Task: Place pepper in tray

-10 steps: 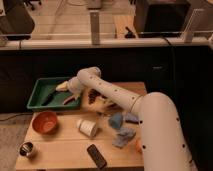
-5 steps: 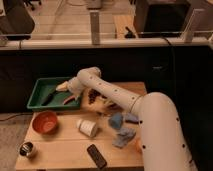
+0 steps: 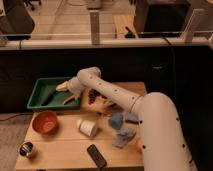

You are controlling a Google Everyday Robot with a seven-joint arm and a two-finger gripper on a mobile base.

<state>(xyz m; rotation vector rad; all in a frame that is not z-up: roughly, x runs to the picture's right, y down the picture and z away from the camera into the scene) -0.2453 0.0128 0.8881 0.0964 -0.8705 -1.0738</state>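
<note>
Gripper (image 3: 70, 94) sits over the right end of the tray (image 3: 35, 95), low, at the end of the white arm (image 3: 115, 95) that reaches in from the lower right. Cannot tell if it is spread or closed; its tip is hidden by the wrist. Pepper (image 3: 69, 100) is right below the gripper tip, at the tray's near-right corner, just inside the rim; cannot tell whether it is gripped or merely touching. Tray is at the counter's (image 3: 65, 150) back left. Inside it: a dark elongated object (image 3: 50, 96) lying diagonally mid-tray. Orange bowl (image 3: 45, 121) on the counter in front of the tray, apart from it. White cup (image 3: 88, 128) on its side, right of the bowl. Small metal can (image 3: 27, 149) at near-left corner. Black remote (image 3: 96, 156) at the near edge. Blue cloth (image 3: 122, 131) bunched beside the arm's base.
</note>
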